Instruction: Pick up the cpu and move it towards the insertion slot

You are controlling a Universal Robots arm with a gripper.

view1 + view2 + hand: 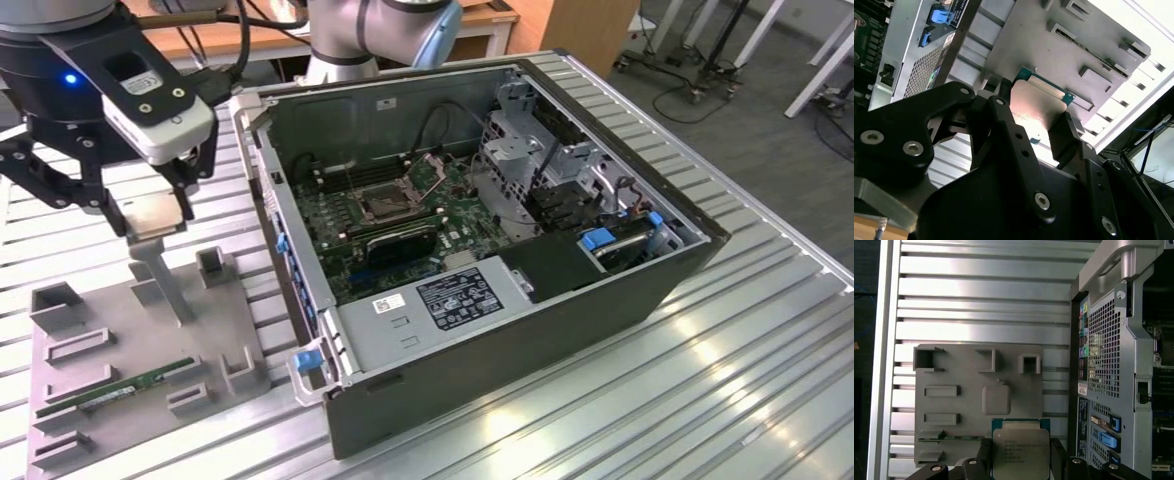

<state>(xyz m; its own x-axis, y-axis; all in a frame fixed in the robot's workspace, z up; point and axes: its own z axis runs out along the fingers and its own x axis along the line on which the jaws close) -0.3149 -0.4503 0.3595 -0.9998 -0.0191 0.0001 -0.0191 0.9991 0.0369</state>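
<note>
Holding the cpu [1020,452] by two opposite edges, my pincer [1020,460] is clenched on it, one finger [985,456] pressed to each side. In both wrist views I see the chip's silvery face toward the camera with a thin green border showing past it. In the exterior view the pincer [147,205] hangs at the exterior view's left, and the cpu [150,215] is in the air above the grey tray [120,330], clear of it. The tray lies on the slatted metal surface [747,380], just beside the open computer case [534,330]. A green memory stick [120,388] rests in one of the tray's long recesses. The insertion slot [383,197] sits on the motherboard inside the case, its metal frame around a dark centre, well apart from the cpu I am carrying.
</note>
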